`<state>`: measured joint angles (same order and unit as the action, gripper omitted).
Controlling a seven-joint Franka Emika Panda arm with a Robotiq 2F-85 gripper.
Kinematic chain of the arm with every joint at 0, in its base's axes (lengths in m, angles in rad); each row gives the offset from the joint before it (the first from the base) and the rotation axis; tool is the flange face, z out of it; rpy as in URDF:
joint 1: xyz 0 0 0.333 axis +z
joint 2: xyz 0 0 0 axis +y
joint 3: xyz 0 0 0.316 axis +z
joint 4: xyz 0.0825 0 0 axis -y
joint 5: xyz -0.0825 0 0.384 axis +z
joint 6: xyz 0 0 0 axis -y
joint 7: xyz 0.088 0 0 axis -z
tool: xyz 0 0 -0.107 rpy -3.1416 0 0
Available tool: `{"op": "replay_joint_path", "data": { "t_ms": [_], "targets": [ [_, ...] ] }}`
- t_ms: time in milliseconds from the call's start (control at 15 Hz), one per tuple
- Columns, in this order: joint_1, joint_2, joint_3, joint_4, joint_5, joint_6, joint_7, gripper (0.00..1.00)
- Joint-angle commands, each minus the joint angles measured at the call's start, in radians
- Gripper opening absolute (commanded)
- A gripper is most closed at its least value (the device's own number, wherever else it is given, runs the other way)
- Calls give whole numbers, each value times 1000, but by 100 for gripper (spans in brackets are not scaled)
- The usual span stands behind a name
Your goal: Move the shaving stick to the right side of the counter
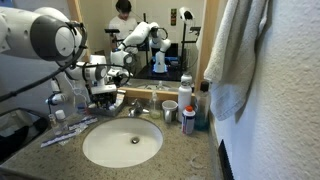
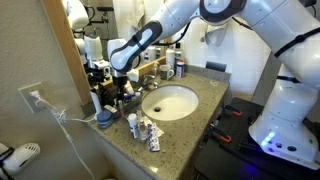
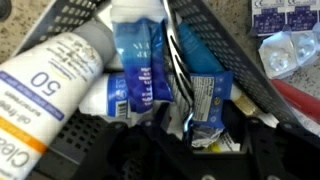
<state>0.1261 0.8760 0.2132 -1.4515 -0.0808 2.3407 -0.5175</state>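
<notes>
My gripper (image 1: 100,92) hangs over a black mesh basket (image 3: 70,150) at the back left of the granite counter (image 1: 190,155), behind the oval white sink (image 1: 122,143). It also shows in an exterior view (image 2: 122,85). In the wrist view its dark fingers (image 3: 195,140) are spread apart low in the basket, with the crumpled end of a blue packet (image 3: 205,100) between them. A slim dark striped thing (image 3: 180,55) lies among the packets. I cannot tell whether it is the shaving stick.
The basket also holds a white "50" sunscreen tube (image 3: 50,80). Blister packs (image 1: 60,135) lie left of the sink. A cup (image 1: 169,110) and a bottle (image 1: 188,120) stand to its right. A towel (image 1: 240,50) hangs on the right wall. Small packs (image 2: 145,130) lie at the counter's end.
</notes>
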Motion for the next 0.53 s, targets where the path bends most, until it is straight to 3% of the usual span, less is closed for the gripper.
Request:
{"op": "replay_joint_path", "data": {
  "t_ms": [0, 267, 467],
  "targets": [
    [17, 6, -18, 2, -32, 20, 42, 27],
    [20, 8, -21, 2, -53, 21, 52, 0],
    [23, 7, -22, 2, -59, 19, 51, 4]
  ]
}}
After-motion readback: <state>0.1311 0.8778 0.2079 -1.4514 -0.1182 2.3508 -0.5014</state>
